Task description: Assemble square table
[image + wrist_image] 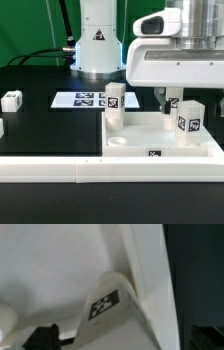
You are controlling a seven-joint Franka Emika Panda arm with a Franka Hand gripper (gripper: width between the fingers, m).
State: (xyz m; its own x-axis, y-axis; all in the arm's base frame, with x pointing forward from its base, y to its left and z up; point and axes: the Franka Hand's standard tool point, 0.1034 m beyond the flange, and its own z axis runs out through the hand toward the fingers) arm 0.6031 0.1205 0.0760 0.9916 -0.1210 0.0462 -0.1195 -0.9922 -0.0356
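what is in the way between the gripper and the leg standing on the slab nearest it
Nothing visible. The gripper hangs right beside that leg over the slab, with no part between them. The other two standing legs are off at the slab's far left and far right corners.

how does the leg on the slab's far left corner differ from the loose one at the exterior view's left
The corner leg stands on the square table slab, at a far corner; the loose leg sits on the black table, apart from the slab. The corner leg is upright and tall; the loose leg looks low, perhaps on its side. Both are white blocks with black-white tags.
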